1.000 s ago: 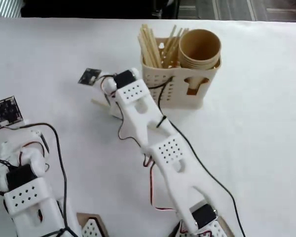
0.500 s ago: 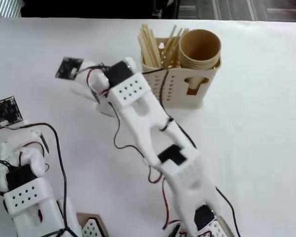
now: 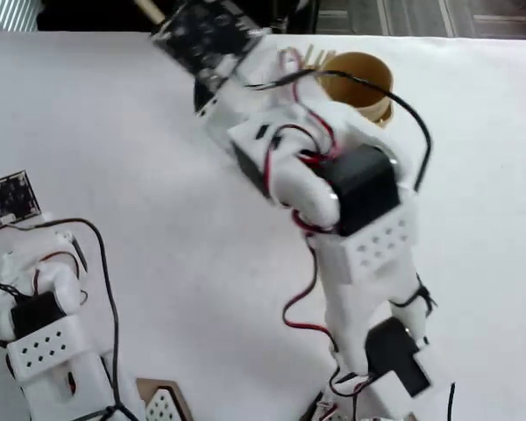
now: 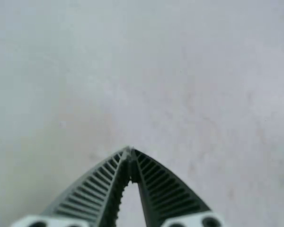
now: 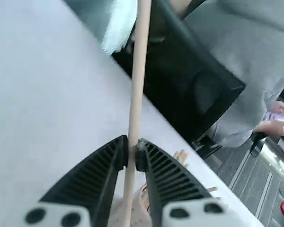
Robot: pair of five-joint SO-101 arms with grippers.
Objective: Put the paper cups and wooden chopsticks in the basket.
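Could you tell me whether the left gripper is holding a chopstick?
No, the left gripper is shut with nothing between its jaws.

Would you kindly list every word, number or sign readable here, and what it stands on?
None can be read.
Circuit board near the left arm: marks too small.
Circuit board on the right arm: blurred.
Paper cups, and the chopstick in the right end effector: no print seen.
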